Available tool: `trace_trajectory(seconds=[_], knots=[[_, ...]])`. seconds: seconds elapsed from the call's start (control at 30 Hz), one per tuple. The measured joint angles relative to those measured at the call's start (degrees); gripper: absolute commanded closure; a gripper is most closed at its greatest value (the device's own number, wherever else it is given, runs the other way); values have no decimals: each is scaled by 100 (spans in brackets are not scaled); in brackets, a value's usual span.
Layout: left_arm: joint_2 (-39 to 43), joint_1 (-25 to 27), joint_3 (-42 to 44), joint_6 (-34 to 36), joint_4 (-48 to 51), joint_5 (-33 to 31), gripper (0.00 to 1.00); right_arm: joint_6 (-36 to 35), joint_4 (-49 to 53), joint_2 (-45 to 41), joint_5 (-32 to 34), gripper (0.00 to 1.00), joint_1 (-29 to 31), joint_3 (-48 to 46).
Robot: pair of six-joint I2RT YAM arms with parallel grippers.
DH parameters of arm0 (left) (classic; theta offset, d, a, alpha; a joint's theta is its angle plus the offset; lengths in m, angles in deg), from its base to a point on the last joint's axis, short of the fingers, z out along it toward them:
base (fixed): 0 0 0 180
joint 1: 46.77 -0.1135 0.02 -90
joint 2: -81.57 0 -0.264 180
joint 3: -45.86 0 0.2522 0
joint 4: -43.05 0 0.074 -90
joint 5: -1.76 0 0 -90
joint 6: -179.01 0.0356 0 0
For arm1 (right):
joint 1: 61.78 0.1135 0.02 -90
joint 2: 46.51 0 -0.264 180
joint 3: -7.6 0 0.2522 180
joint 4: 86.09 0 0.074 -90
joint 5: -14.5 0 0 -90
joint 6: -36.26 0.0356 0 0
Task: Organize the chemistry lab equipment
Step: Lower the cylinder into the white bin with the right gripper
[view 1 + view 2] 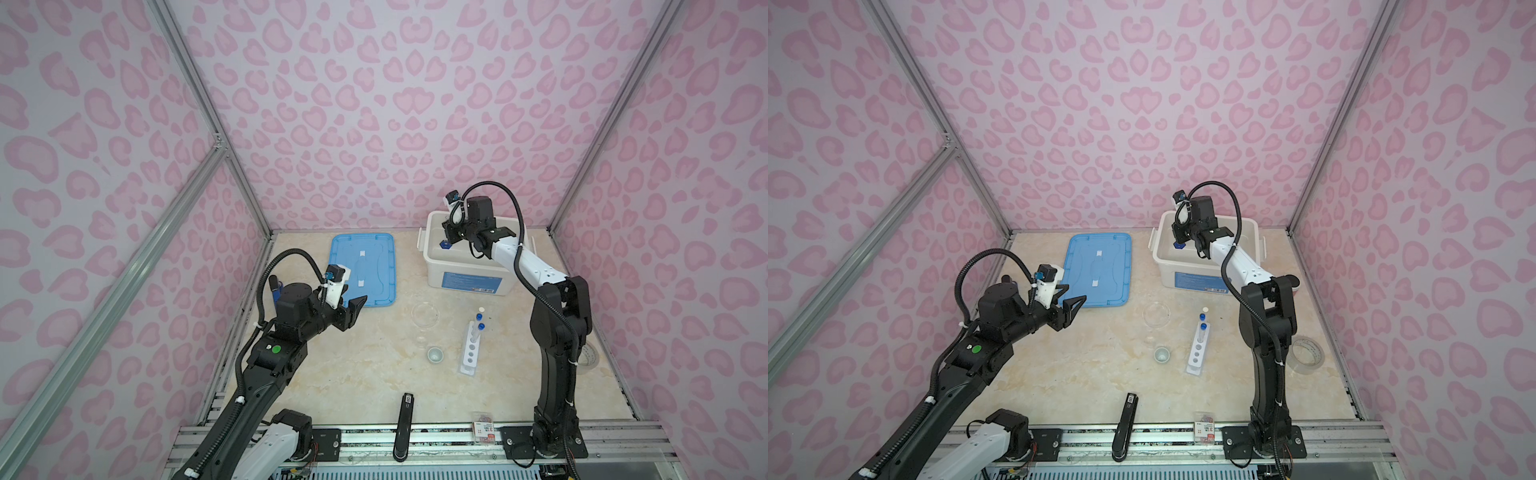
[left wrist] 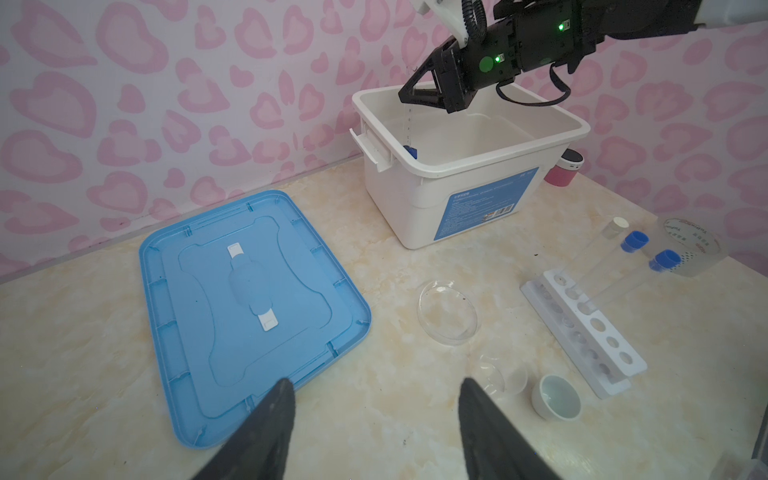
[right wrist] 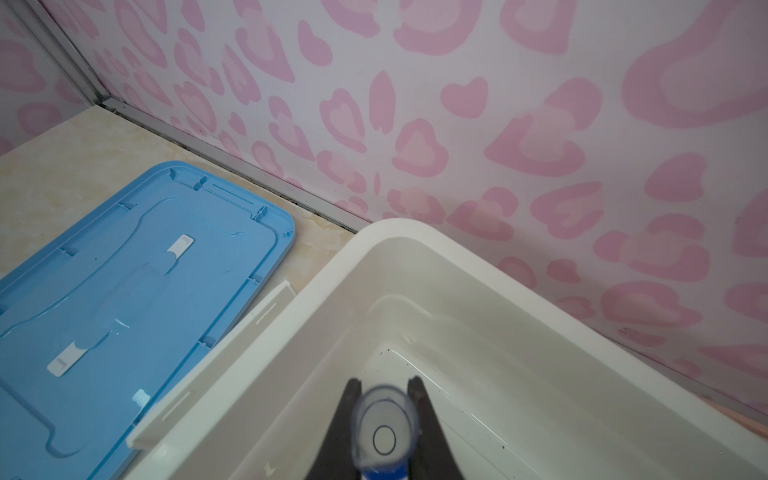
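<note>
Right wrist view, glass cylinder [image 3: 384, 432] between clenched right fingers [image 3: 345, 419] (inside white bin [image 3: 399, 228]), left fingers [image 2: 266, 432] spread.

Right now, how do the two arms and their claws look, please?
The left arm and right arm are mostly black, each with a white section. A black ribbed cable loops over each wrist, fastened by white ties. A round green dot marks the left arm. The left claw and right claw have two black wedge-shaped fingers each.
</note>
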Motion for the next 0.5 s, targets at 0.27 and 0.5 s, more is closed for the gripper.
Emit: trace_trajectory(seconds=[0.27,0.5], knots=[[-155,4,0,0,15,-39,36,-70,-295,645,-334,84,-111,310],[-328,7,-72,-2,20,-44,36,-136,-308,933,-466,84,-114,599]])
